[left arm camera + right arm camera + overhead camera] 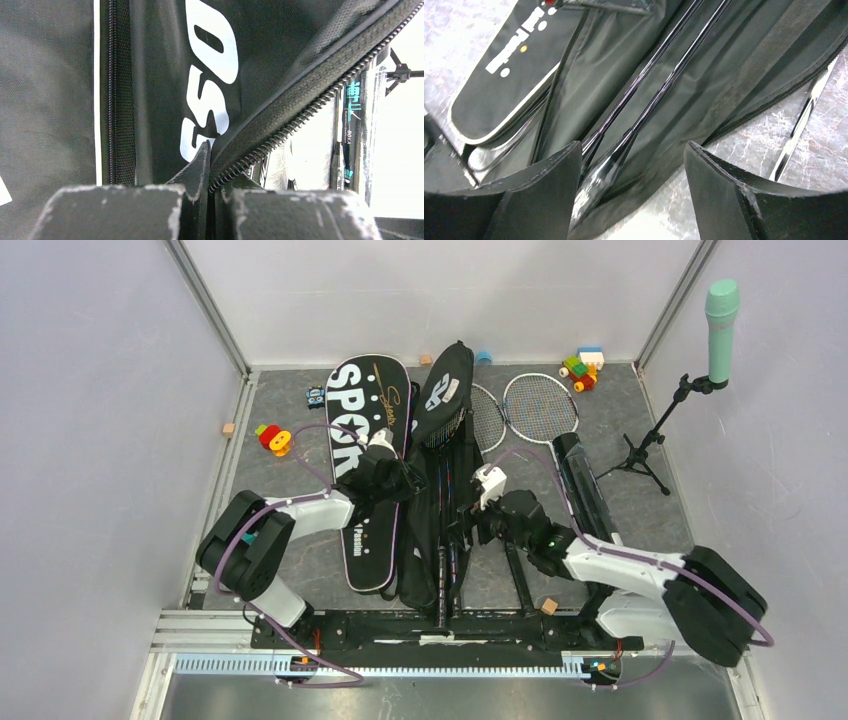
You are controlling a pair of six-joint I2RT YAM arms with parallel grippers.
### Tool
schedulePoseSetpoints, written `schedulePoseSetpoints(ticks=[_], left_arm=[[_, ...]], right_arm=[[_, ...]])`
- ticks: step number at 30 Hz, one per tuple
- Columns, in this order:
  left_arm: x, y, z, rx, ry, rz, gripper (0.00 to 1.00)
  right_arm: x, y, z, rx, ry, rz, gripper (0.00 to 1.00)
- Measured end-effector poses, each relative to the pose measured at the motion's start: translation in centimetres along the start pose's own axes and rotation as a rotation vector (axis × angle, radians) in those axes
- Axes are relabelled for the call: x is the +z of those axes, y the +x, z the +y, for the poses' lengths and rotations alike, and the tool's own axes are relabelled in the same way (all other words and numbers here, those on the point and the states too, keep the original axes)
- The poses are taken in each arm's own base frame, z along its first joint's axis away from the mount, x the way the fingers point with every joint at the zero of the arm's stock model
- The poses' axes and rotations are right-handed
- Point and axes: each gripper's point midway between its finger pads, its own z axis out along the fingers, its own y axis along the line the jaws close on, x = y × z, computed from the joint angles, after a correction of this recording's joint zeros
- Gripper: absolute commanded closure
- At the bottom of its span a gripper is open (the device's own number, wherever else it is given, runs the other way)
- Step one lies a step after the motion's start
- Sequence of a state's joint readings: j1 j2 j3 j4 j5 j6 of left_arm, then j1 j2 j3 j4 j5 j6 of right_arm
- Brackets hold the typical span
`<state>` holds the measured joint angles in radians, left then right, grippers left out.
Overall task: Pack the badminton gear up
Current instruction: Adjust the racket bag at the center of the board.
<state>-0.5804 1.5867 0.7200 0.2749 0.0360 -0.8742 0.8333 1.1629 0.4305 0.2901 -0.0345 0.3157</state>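
Observation:
The black "SPORT" racket bag (362, 465) lies left of centre. The second black bag (447, 390) lies unzipped beside it with racket shafts (644, 90) inside. My left gripper (405, 480) is shut on this bag's zipper edge (300, 115), which it holds lifted; the flap's white lettering (212, 75) fills the left wrist view above the gripper (212, 155). My right gripper (482, 502) is open and hovers just above the shafts in the bag (631, 160). Two racket heads (540, 405) lie on the table at the back right. The long black tube (585, 485) lies right of them. No shuttlecocks are in view.
A mint-green microphone (721, 315) on a black stand (640, 455) is at the right. Coloured toy blocks (582, 368) sit at the back right, and a red and yellow toy (272, 438) at the left. A small wooden block (548, 607) lies near the right arm's base. Walls enclose the table.

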Motion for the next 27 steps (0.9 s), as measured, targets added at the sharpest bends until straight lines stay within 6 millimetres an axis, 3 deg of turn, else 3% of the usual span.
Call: schedulePoseSetpoints(ticks=[7,9,10,13,14,17,19,27], left_arm=[[-0.1,0.2,-0.1,0.003,0.003,0.004,0.98],[-0.1,0.3,-0.2,0.003,0.007,0.010,0.98],[-0.1,0.4,-0.3,0.003,0.012,0.017,0.98],[-0.2,0.7,-0.5,0.006,0.026,0.034,0.98],[-0.3,0.9,-0.6,0.008,0.034,0.043,0.98],[-0.7,1.2,-0.9,0.023,0.055,0.062,0.98],[-1.3,1.5,-1.4,0.043,0.080,0.080,0.98],[-3.3,2.4,-2.6,0.185,0.133,0.146,0.98]], right_arm=[[4.2,0.8,-1.3,0.045,0.066,0.004,0.21],[5.5,1.1,-1.3,0.063,0.066,0.012,0.27],[6.0,1.3,-1.3,0.072,0.066,0.013,0.34],[7.5,1.7,-1.3,0.102,0.060,0.008,0.91],[7.8,1.7,-1.3,0.124,0.065,0.000,1.00],[8.6,-0.9,-1.8,0.297,0.108,-0.110,1.00],[9.0,-2.4,-2.0,0.307,0.104,-0.158,1.00],[11.8,-4.2,-2.3,0.309,0.064,-0.150,1.00]])
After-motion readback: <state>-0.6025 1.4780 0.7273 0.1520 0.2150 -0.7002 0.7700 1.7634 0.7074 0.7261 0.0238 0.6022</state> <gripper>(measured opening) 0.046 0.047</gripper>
